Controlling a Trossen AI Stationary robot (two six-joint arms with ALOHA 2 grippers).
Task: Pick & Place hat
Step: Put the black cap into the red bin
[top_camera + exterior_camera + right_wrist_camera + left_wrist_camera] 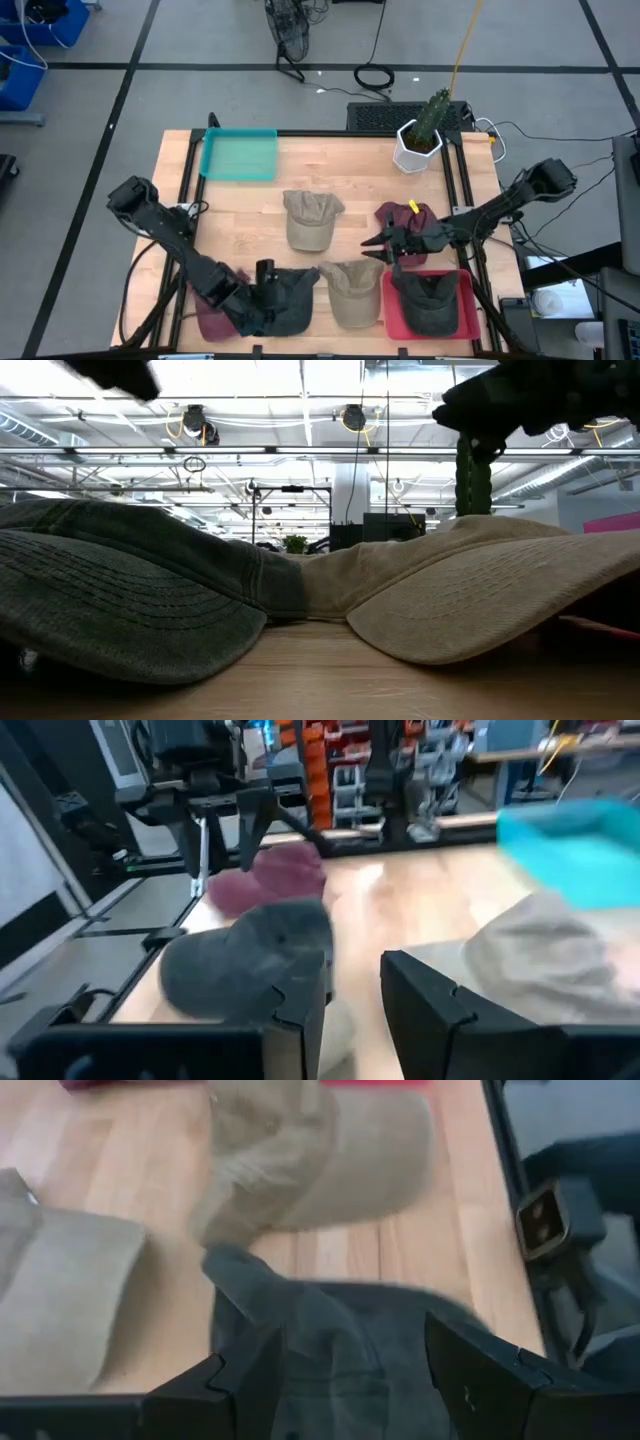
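Left gripper (268, 290) hovers at the desk's near edge, fingers (240, 1380) spread wide above the dark grey hat (290, 300), not closed on it. Left wrist view confirms it: fabric below the two fingers, not between them. A maroon hat (208, 318) lies half under the left arm, at the near-left corner.

Teal tray (239, 155) is at the far-left edge, nothing in it that I can see. One tan hat (310, 218) mid-desk, a second tan hat (352, 292) at the near edge, touching the grey one's crown.

Right gripper (378, 246) hovers right of centre above another maroon hat (412, 222), fingers (430, 995) apart, nothing held. Red tray (395, 315) at the near-right corner already holds a dark hat (432, 300). Potted cactus (422, 135) at the far edge.

Handling call: the hat is light, soft cloth, and the crown will collapse under a pinch. The brim looks stiffer. I'd grab a fold of the crown or the brim edge, and close fully, since thin fabric slips. Watch for dragging the neighbouring tan hat along.
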